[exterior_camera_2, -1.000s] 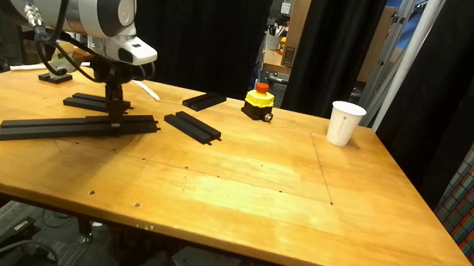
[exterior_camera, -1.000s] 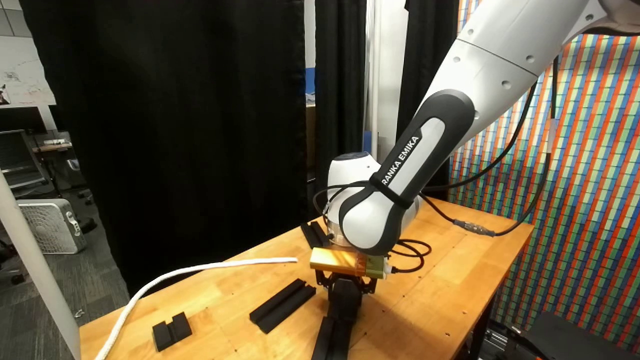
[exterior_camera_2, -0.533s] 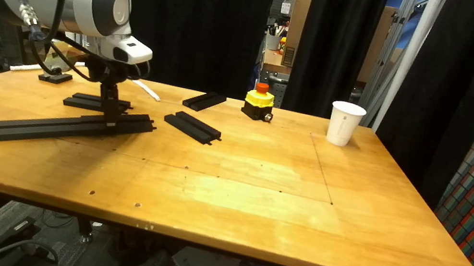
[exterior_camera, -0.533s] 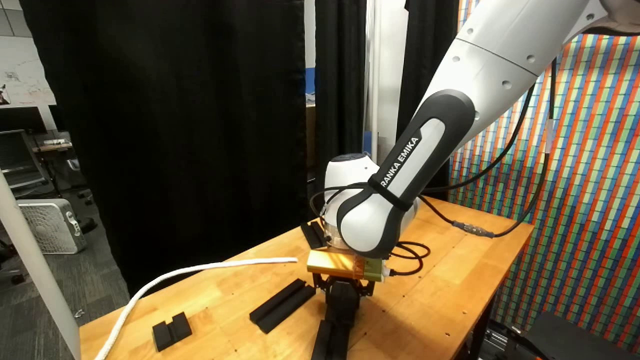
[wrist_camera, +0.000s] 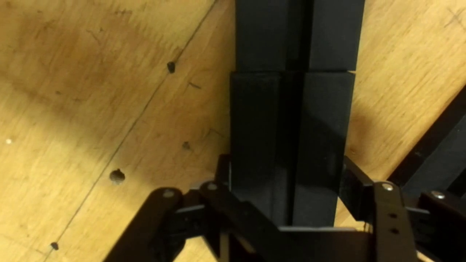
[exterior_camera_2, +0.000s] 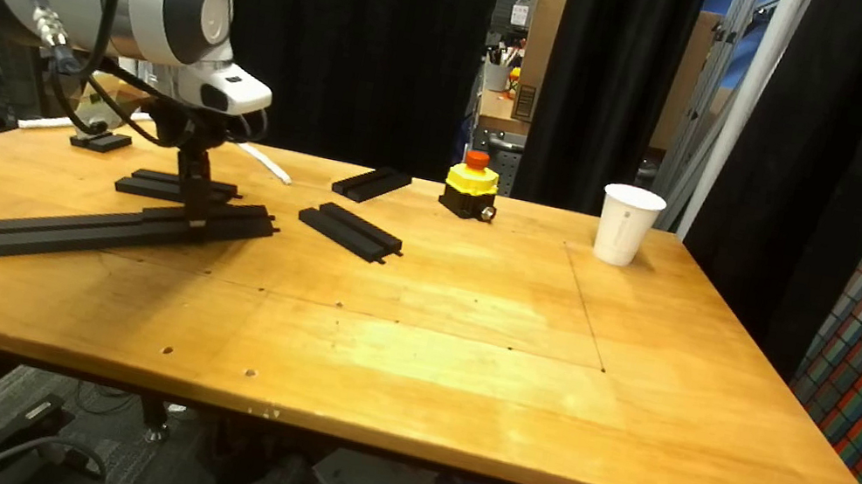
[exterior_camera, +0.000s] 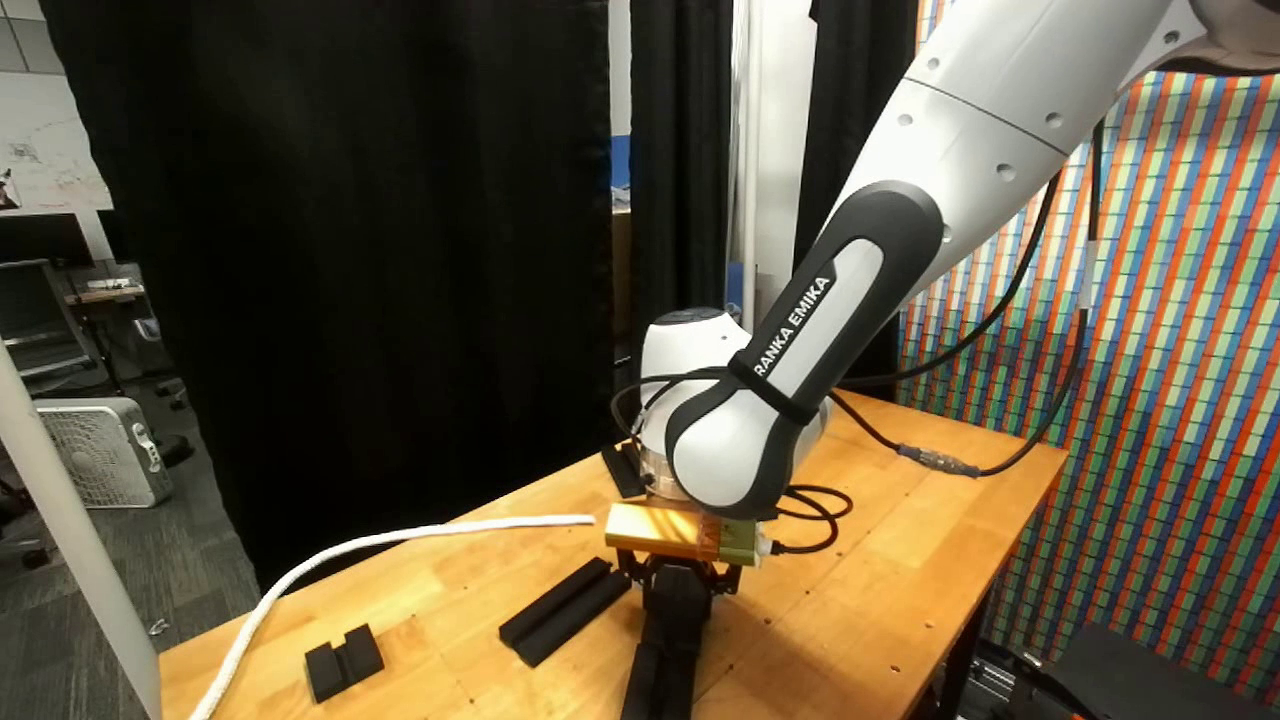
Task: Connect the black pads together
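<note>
Two black pads lie end to end in the wrist view. My gripper [wrist_camera: 285, 174] is shut on the sides of the nearer black pad [wrist_camera: 255, 120], whose far end meets the farther black pad [wrist_camera: 262, 36]. Their grooves run nearly in line. A slight sideways offset and a sliver of wood show at the right end of the seam. In an exterior view the joined row slants left from the gripper [exterior_camera_2: 195, 223], the held pad's prongs pointing right. More black pads lie loose: a long one [exterior_camera: 565, 612], a short one [exterior_camera: 343, 662], and others to the right [exterior_camera_2: 348, 232] and behind [exterior_camera_2: 372, 185].
A red-and-yellow button box [exterior_camera_2: 472, 183] stands near the back edge, with a white paper cup [exterior_camera_2: 627, 223] to its right. The white cable [exterior_camera: 400, 535] crosses the tabletop toward the gripper. A loose pad [wrist_camera: 440, 156] lies close to the right finger in the wrist view.
My gripper and the held pad have slid a little leftward in an exterior view. The pad ahead of it has shifted the same way. The loose pads have stayed put.
</note>
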